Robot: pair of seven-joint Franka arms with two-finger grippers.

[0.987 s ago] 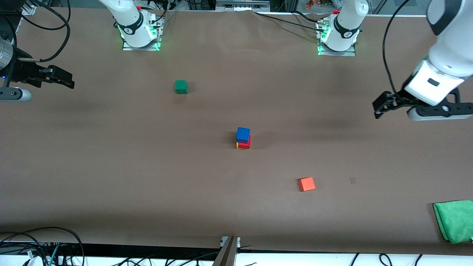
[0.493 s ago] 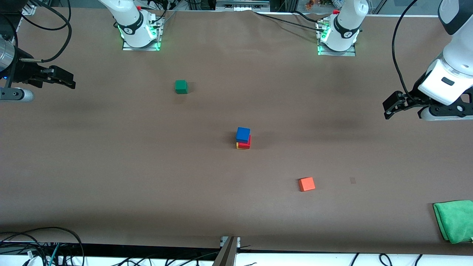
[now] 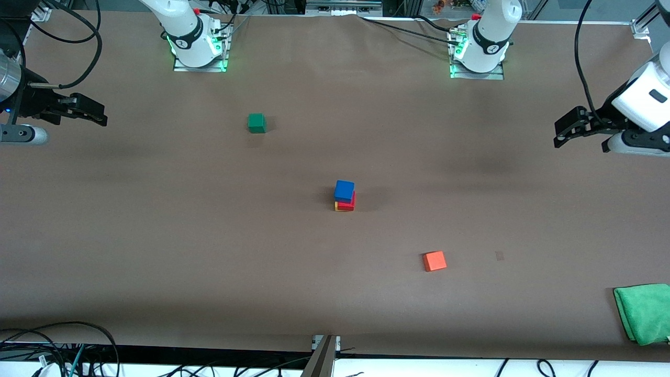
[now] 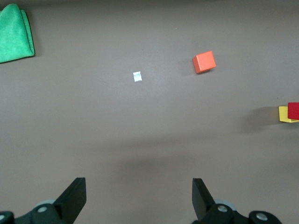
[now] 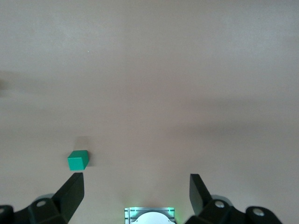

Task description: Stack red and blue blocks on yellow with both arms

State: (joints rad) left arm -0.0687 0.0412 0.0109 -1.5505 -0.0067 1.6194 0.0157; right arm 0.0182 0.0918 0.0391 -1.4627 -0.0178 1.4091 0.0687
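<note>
Stack: the small matte bright blue cube [image 3: 344, 190] sits on the deep red cube [image 3: 346, 203], which sits on the bright yellow cube [image 3: 336, 206], at frame centre on the brown counter [image 3: 157, 235].
Left pincer [image 3: 565, 128]: wide, empty, at the right edge of the frame, over bare counter; the stack lies down and to the left of it.
Right pincer [image 3: 97, 114]: wide, empty, at the left edge, waiting.
Nearer arm: neither; both well apart from the stack.
Judgement: stacking looks finished.
Long axis: none, all cubes.
</note>
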